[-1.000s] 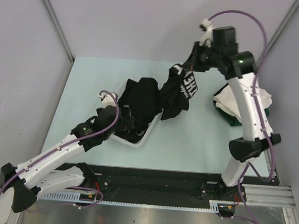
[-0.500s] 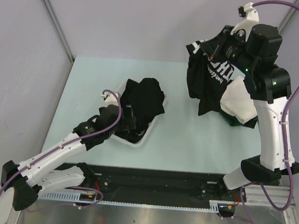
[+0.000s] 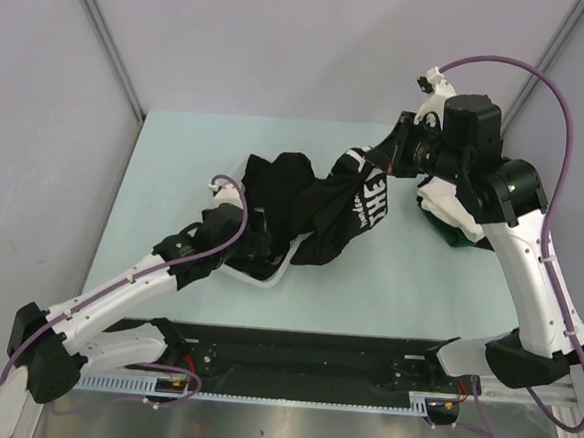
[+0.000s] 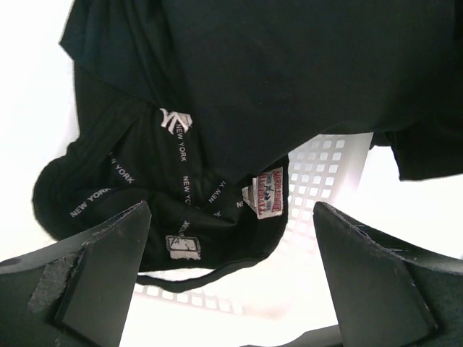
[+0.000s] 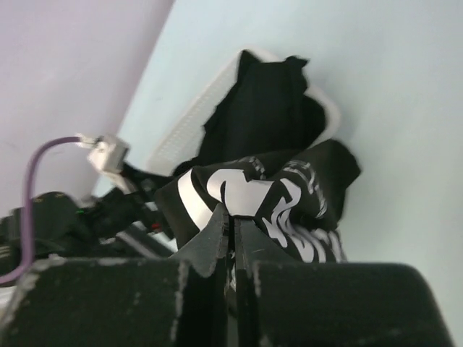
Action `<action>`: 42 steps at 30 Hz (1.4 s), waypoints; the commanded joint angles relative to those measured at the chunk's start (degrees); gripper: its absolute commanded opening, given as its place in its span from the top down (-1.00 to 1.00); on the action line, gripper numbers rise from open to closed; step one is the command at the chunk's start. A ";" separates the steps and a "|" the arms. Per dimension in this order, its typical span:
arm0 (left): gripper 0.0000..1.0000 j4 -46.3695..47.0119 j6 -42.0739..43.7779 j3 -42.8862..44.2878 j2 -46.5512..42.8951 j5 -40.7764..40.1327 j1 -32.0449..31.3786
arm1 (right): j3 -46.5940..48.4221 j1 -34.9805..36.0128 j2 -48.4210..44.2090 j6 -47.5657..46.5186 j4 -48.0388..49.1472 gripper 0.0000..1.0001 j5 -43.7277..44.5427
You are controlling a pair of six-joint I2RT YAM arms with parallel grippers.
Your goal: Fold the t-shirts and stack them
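Your right gripper point(image 5: 233, 233) clamps the limp lettered t-shirt point(image 3: 351, 205); your left gripper point(image 4: 231, 278) gapes over crumpled black shirts point(image 3: 284, 183) in the slotted plastic basket point(image 4: 327, 172) on a pale-green tabletop point(image 3: 175, 171).

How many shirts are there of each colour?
black: 2, the lettered shirt and the plain black shirt in the basket; more may hide there
white shirt: 1
dark green shirt: 1
total: 4

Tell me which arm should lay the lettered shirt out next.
Right: the right gripper is shut on the lettered shirt; the left gripper stands open over the basket, holding nothing.
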 commanded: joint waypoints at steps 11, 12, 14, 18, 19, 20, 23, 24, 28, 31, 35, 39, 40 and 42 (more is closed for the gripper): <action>-0.97 0.86 2.17 2.63 -1.07 0.21 0.32 | 4.35 -10.92 32.54 -17.99 16.14 1.00 17.78; -0.98 1.29 2.17 2.19 -1.70 -0.23 0.23 | 4.71 -10.74 33.95 -18.25 19.20 1.00 19.62; -0.98 2.53 2.35 0.78 -3.19 -0.93 0.32 | 5.76 -10.39 34.83 -19.83 22.29 1.00 23.49; -0.99 3.14 1.56 0.25 -3.99 -0.67 0.32 | 9.63 -9.69 36.42 -22.82 24.50 1.00 27.98; -0.98 2.88 1.21 0.25 -3.90 -0.50 0.32 | 9.81 -9.68 36.07 -23.26 24.94 1.00 27.90; -0.99 2.88 1.12 0.16 -3.64 -0.58 0.32 | 10.33 -9.68 35.89 -23.35 25.12 1.00 27.90; -0.98 2.53 0.86 -0.28 -3.03 -1.80 0.32 | 10.51 -9.42 34.58 -22.13 23.90 0.43 28.95; -0.99 2.18 0.51 -0.28 -2.85 -2.42 0.32 | 9.90 -9.16 33.97 -22.04 23.63 0.29 30.00; -0.99 1.56 -0.11 -0.28 -2.32 -3.75 0.32 | 3.41 -7.40 29.05 -23.26 24.76 -0.18 31.76; -0.99 2.96 0.15 0.16 -1.97 -1.91 0.40 | -2.30 -6.61 24.39 -22.83 26.79 -0.29 32.64; -0.91 7.88 2.43 1.04 -0.83 8.36 0.32 | -6.97 -6.43 17.80 -19.41 26.96 -0.31 31.60; -0.91 11.93 2.87 1.91 4.26 17.60 0.23 | -11.37 -6.43 11.47 -16.68 28.20 -0.38 29.75; -0.90 11.15 2.88 3.31 5.84 18.83 0.14 | -11.90 -6.43 9.46 -16.24 28.20 -0.39 29.31; -0.89 10.09 3.49 4.90 11.02 19.19 -0.03 | -12.69 -6.43 7.86 -15.62 27.76 -0.40 28.78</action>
